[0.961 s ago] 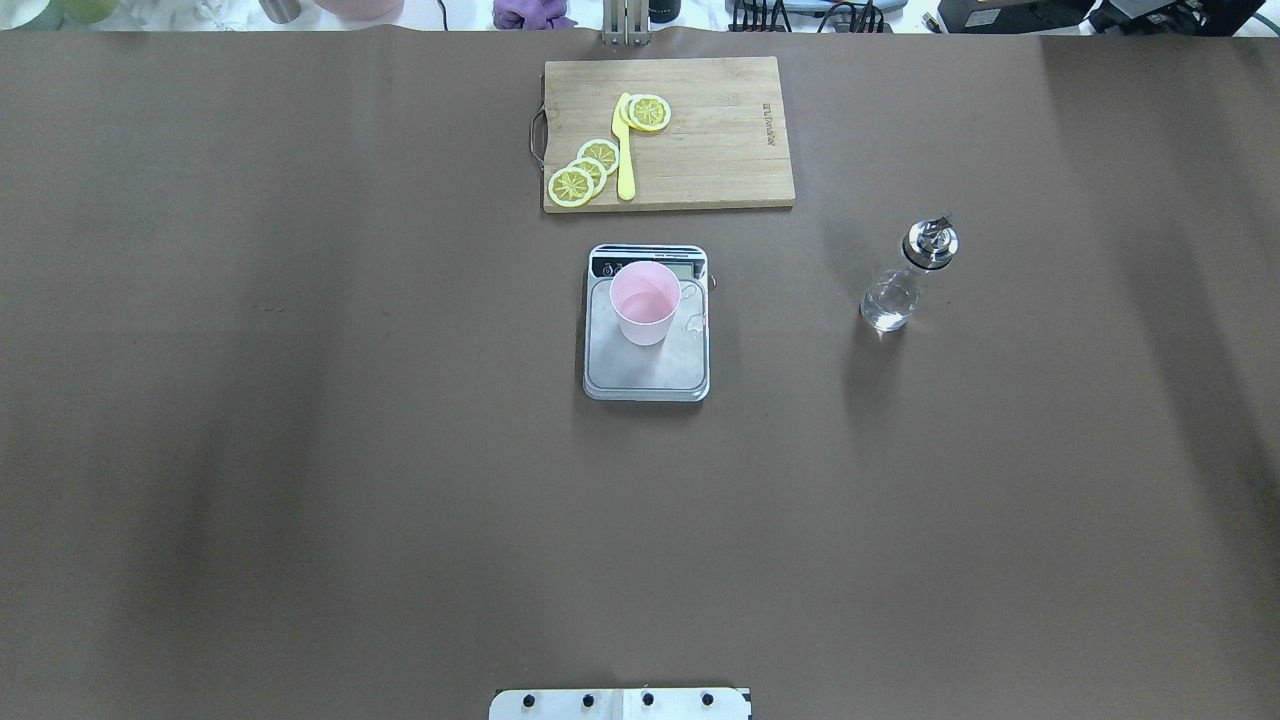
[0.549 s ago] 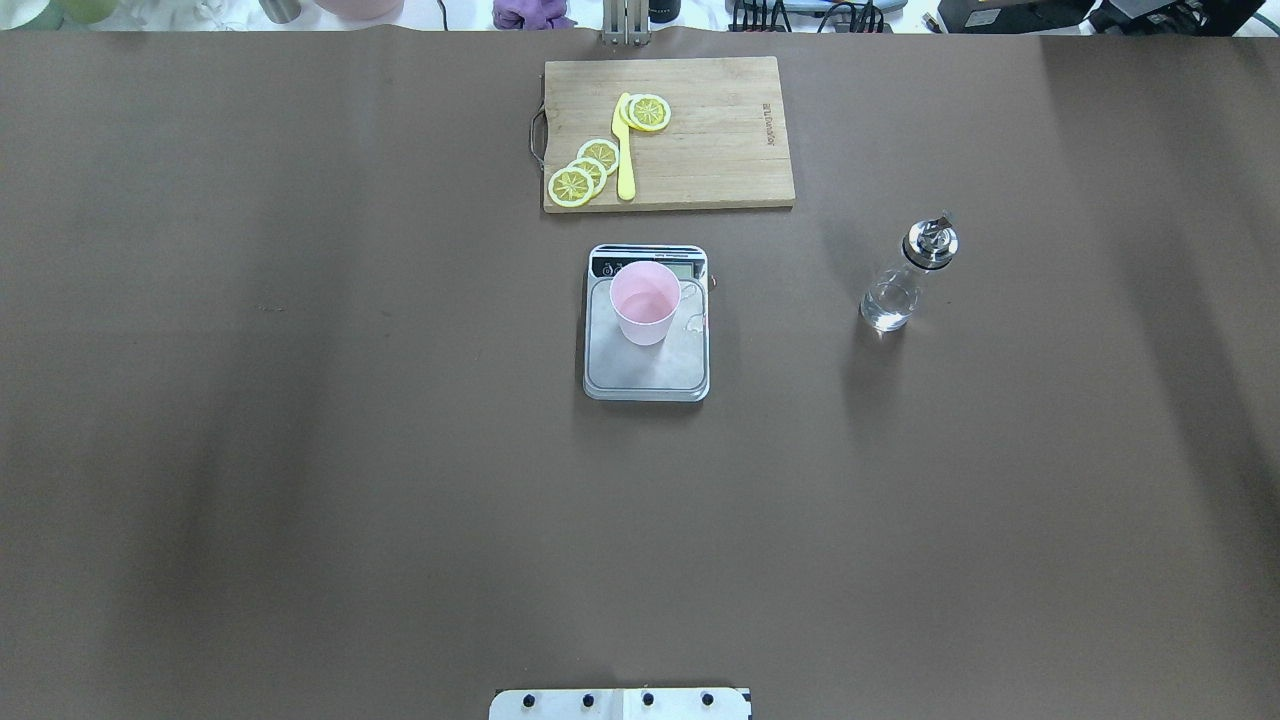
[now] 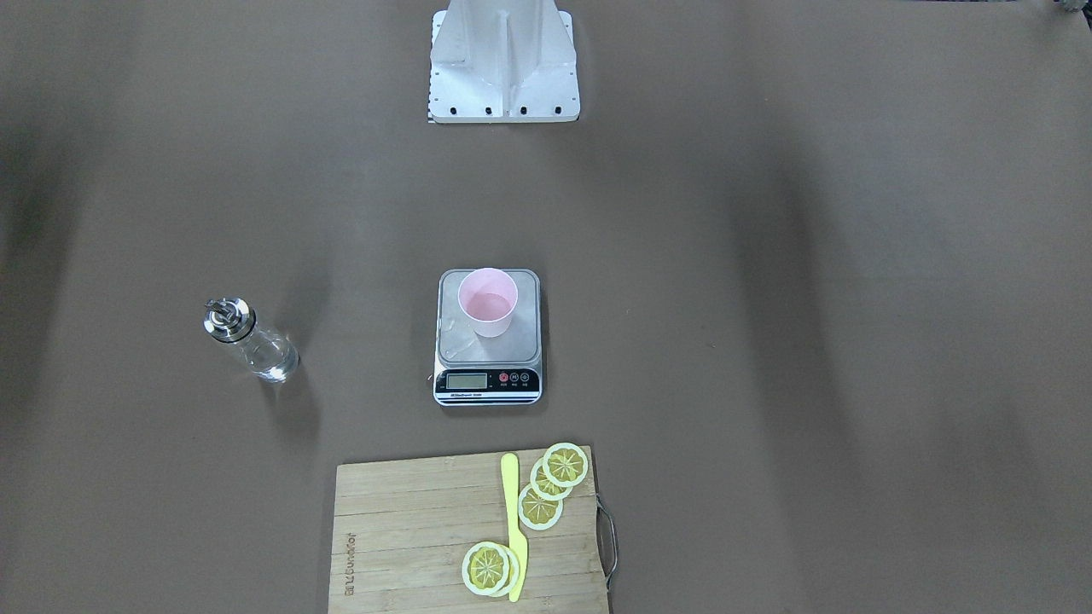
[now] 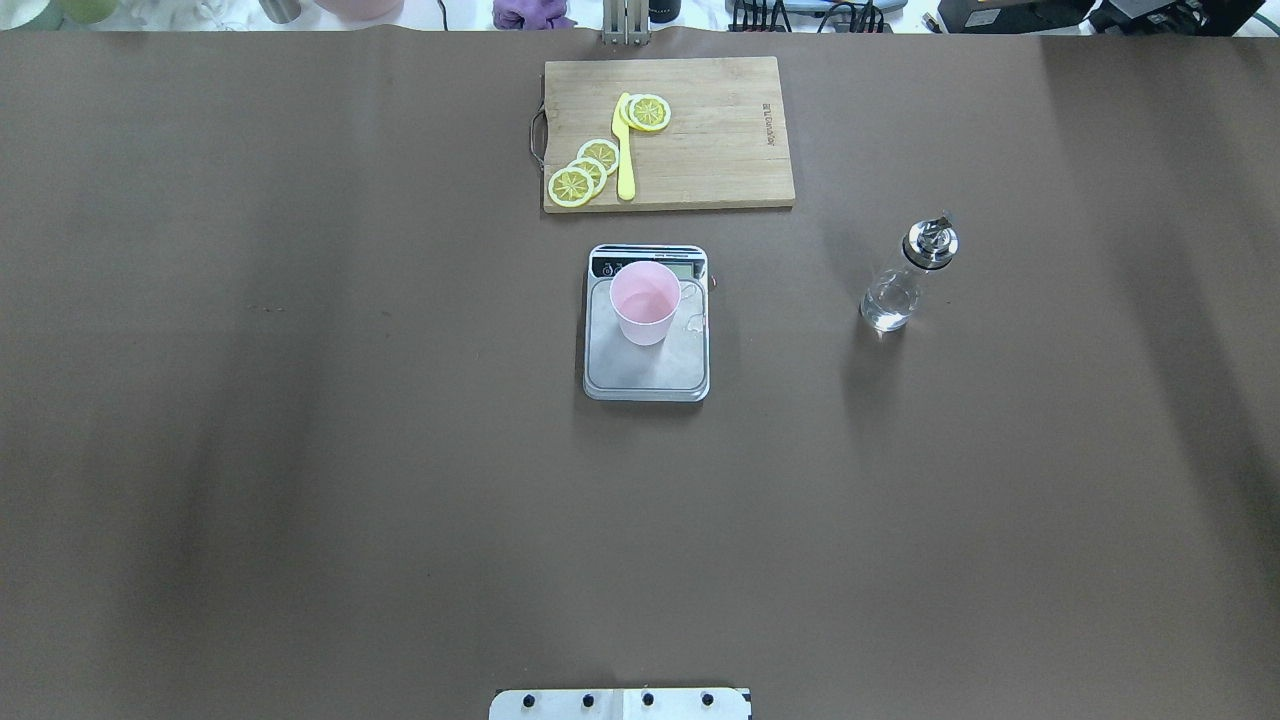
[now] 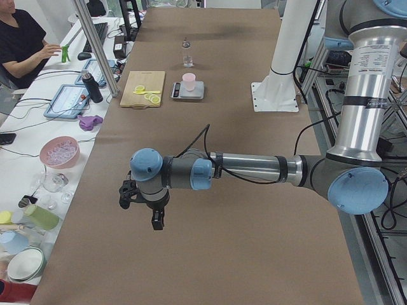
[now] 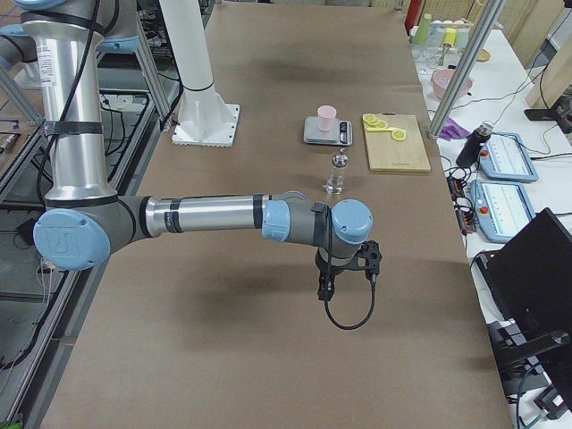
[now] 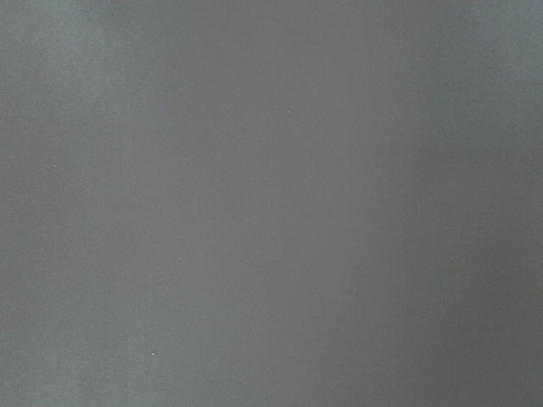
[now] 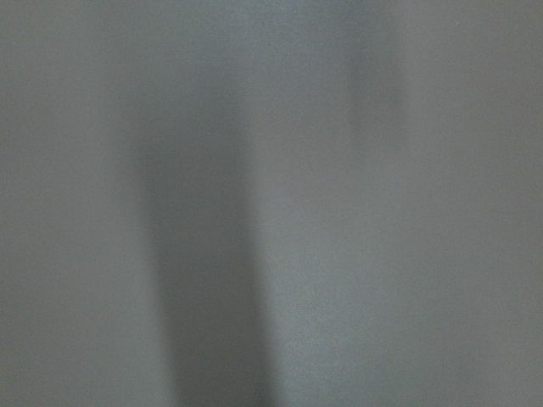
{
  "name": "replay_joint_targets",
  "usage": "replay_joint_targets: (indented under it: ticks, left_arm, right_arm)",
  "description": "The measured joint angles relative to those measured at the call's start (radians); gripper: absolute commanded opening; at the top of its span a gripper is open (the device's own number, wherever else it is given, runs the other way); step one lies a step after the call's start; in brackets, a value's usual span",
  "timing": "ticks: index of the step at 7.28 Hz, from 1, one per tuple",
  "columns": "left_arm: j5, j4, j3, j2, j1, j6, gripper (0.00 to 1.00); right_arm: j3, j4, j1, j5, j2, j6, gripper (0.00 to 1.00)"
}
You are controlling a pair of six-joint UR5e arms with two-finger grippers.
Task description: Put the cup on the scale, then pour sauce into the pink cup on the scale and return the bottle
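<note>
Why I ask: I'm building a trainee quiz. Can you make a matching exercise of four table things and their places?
1 cup
2 bottle
3 lemon slices
4 scale

A on the cutting board
B on the bare table, robot's right of the scale
C on the scale
D between cutting board and robot base

Pairs: 1-C, 2-B, 3-A, 4-D

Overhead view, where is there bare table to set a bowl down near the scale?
Bare table lies between the scale and the bottle, left of the scale, and across the whole near side. Crowded: the narrow strip between scale and cutting board, whose left half holds lemon slices and a knife.
</note>
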Motion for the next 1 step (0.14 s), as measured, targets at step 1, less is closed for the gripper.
replay_joint_targets:
  ticks: [1]
  left_arm:
    - [0.0, 0.0, 0.0, 0.0, 0.0, 0.001, 0.98]
  right_arm:
    - [0.001, 0.0, 0.0, 0.004, 0.0, 0.0, 1.0]
